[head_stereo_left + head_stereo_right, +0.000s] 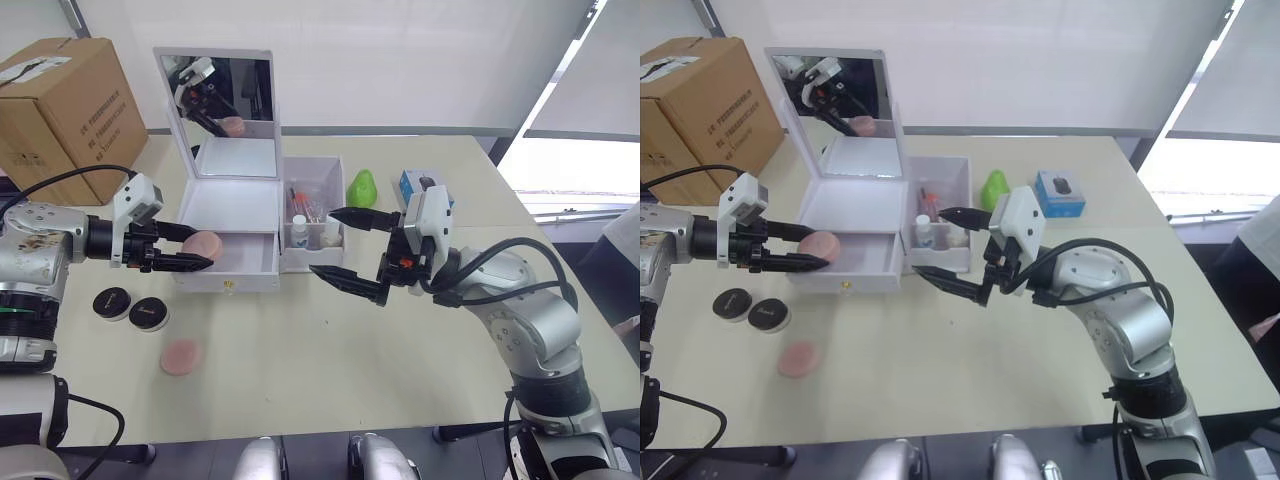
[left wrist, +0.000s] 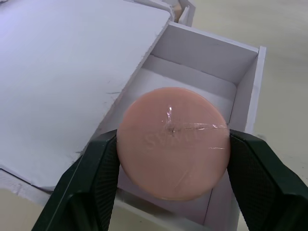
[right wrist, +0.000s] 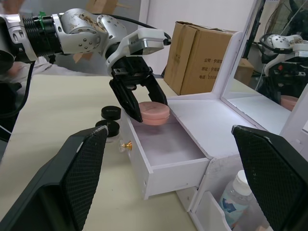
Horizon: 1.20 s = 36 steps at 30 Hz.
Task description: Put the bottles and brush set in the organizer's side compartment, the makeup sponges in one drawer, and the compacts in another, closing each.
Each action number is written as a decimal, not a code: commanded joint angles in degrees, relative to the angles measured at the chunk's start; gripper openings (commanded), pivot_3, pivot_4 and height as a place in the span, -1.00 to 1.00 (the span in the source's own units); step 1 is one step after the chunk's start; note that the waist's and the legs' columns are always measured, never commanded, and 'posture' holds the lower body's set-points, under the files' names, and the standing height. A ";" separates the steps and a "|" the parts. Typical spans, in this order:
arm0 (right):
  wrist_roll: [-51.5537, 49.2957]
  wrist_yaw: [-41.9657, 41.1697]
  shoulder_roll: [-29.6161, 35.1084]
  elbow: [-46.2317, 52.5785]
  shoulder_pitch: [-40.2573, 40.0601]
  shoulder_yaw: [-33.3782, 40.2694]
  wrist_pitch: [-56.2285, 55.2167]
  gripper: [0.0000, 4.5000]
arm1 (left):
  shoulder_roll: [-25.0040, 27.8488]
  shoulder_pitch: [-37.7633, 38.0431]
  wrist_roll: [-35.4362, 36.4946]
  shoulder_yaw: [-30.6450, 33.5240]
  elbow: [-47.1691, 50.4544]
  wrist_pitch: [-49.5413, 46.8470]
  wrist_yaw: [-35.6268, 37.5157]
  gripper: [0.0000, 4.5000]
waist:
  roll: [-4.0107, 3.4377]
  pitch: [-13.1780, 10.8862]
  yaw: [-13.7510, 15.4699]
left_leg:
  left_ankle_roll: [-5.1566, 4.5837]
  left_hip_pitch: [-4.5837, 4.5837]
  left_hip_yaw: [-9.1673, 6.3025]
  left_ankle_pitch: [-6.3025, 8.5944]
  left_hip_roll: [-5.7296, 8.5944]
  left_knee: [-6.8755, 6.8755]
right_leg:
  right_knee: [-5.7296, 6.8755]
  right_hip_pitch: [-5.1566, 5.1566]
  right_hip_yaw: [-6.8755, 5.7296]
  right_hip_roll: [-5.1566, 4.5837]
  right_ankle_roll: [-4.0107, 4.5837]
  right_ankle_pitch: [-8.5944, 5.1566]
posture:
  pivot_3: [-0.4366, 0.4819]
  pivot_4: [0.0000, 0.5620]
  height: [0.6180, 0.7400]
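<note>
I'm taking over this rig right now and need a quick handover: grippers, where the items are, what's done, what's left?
Left gripper is shut on a pink makeup sponge, held over the open drawer of the white organizer.
Right gripper is open and holds nothing, near the side compartment.
Done: bottles stand in the side compartment.
Left: release this sponge, add the second sponge from the table, close the drawer, then stow the two black compacts in another drawer.

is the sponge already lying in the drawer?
No. The pink sponge is clamped in the left tool, held above the open drawer without touching its floor.
</note>
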<state>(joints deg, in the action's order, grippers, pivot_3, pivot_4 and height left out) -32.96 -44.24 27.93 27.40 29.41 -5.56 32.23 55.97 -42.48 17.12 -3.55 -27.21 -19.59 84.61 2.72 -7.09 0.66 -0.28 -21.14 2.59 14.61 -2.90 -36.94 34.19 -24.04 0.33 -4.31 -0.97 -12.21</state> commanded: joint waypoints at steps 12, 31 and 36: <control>-1.97 1.37 1.21 2.78 -0.53 2.27 0.76 1.00 | -0.13 0.66 -0.86 1.57 0.64 0.65 -0.48 0.97 | 0.03 0.03 0.05 | -0.01 0.03 0.03 -0.01 0.01 0.00 | 0.02 0.02 0.08 0.02 -0.06 0.04 | -0.05 -0.47 1.00; -0.34 3.43 9.07 0.64 -13.39 15.46 -1.59 1.00 | 4.32 9.92 5.29 23.22 -0.36 -5.12 -14.04 0.99 | 0.05 0.06 -0.08 | -0.02 0.06 0.07 -0.01 0.01 0.00 | 0.02 0.02 0.24 0.07 -0.39 0.22 | -0.05 -0.47 1.00; 0.55 1.76 12.33 -3.45 -21.41 24.49 -5.31 1.00 | 5.51 19.05 2.37 30.80 -6.94 2.63 -23.57 0.99 | 0.04 0.05 0.06 | -0.02 0.06 0.17 -0.01 -0.01 0.01 | -0.02 0.00 0.21 -0.01 -0.30 0.17 | -0.05 -0.47 1.00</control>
<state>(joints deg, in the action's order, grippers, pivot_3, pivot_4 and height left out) -32.57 -41.56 39.57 23.84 8.48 15.19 29.71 59.73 -23.78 20.15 23.83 -32.91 -20.78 64.40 2.76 -7.03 0.72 -0.30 -21.08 2.78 14.60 -2.92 -36.92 34.15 -24.05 0.52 -4.36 -1.20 -12.08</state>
